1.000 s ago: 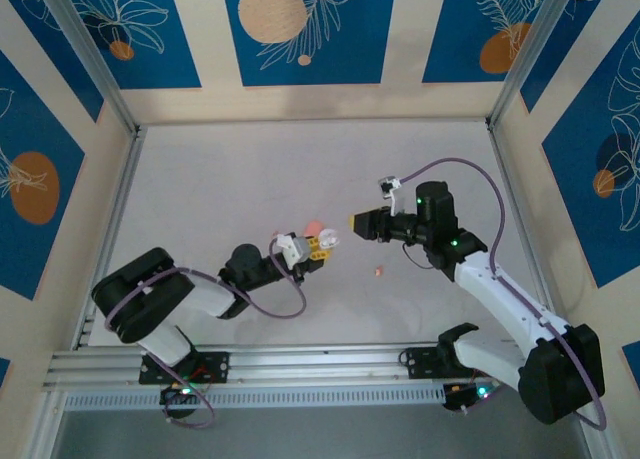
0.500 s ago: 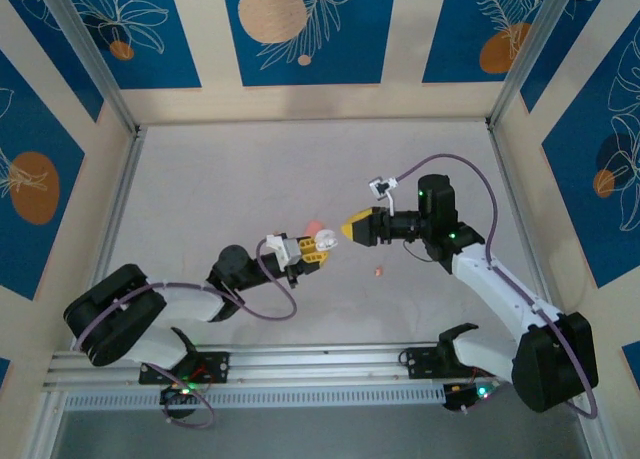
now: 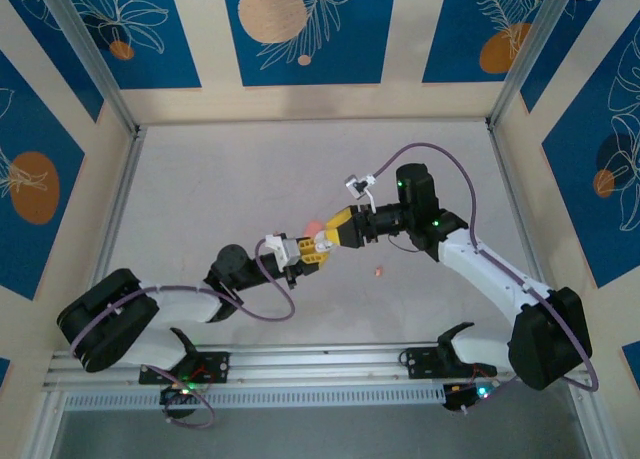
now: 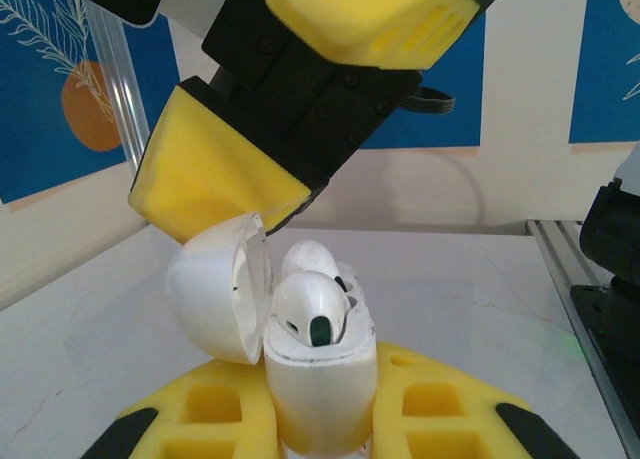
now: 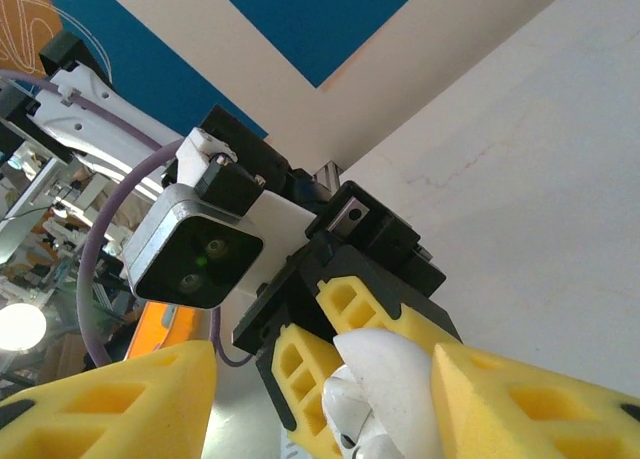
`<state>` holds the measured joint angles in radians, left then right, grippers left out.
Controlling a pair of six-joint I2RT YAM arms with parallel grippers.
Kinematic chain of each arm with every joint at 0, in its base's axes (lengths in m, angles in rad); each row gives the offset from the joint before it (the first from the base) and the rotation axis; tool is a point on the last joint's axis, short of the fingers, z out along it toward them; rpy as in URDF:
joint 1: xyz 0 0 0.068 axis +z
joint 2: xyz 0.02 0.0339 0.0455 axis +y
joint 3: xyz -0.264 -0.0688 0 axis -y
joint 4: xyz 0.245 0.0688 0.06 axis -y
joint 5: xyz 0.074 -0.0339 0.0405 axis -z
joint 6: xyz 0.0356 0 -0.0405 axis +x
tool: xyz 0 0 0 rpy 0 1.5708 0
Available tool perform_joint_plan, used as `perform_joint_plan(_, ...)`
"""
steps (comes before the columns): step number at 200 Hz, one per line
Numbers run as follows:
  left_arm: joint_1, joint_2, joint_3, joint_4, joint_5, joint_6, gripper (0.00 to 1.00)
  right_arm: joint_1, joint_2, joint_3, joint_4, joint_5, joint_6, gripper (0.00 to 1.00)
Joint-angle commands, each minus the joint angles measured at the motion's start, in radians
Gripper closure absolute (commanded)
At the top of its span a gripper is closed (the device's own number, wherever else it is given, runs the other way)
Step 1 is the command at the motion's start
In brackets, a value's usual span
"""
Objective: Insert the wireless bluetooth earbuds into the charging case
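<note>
Now my left gripper [image 4: 320, 419] is squeezed tight on the bottom of the charging case [image 4: 320, 379], a little white one. It holds the case up off the table [image 3: 250, 169], standing straight, so the open top faces up. The lid [image 4: 215, 299] is flipped open to one side. Two white earbuds [image 4: 310, 314] sit in the case, one in front and one behind. The front one looks a bit high to me, so I think it needs a push to go all the way in.

My right gripper [image 5: 320, 359] is right at the case, with its fingers [image 5: 110, 399] apart and nothing held. From its own camera the case sits between the two yellow fingers. One seems to touch it and the other is well clear of it. From my left wrist camera, one right finger hangs just over the lid.

I think it is there to press the earbud down or tip the lid shut — one hand stops the case from sliding while the other does the small work.

On the table near both grippers lies a pink blob [image 3: 314, 226], and a tiny pink bit [image 3: 377, 271] lies a little apart — both too small for me to tell what they are.
</note>
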<state>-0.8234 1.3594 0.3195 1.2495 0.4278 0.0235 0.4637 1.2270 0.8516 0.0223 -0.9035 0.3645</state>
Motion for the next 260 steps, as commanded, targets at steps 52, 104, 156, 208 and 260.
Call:
perform_joint_plan(52, -0.014, -0.087, 0.031, -0.126, -0.083, 0.031, 0.84, 0.004, -0.038, 0.001, -0.041, -0.119, -0.04, 0.47)
perform_joint_plan(104, -0.014, -0.18, 0.035, -0.261, -0.117, 0.047, 0.84, -0.049, -0.068, 0.0, -0.08, -0.042, -0.062, 0.45)
perform_joint_plan(156, -0.013, -0.197, 0.076, -0.317, -0.024, 0.046, 0.83, -0.078, -0.085, 0.01, -0.128, 0.054, -0.279, 0.39)
perform_joint_plan(208, -0.014, -0.193, 0.08, -0.251, 0.05, -0.001, 0.83, -0.098, -0.235, -0.052, -0.137, -0.078, -0.693, 0.4)
perform_joint_plan(260, -0.012, -0.197, 0.105, -0.256, 0.13, -0.013, 0.83, -0.094, -0.224, -0.024, -0.189, -0.099, -0.763, 0.41)
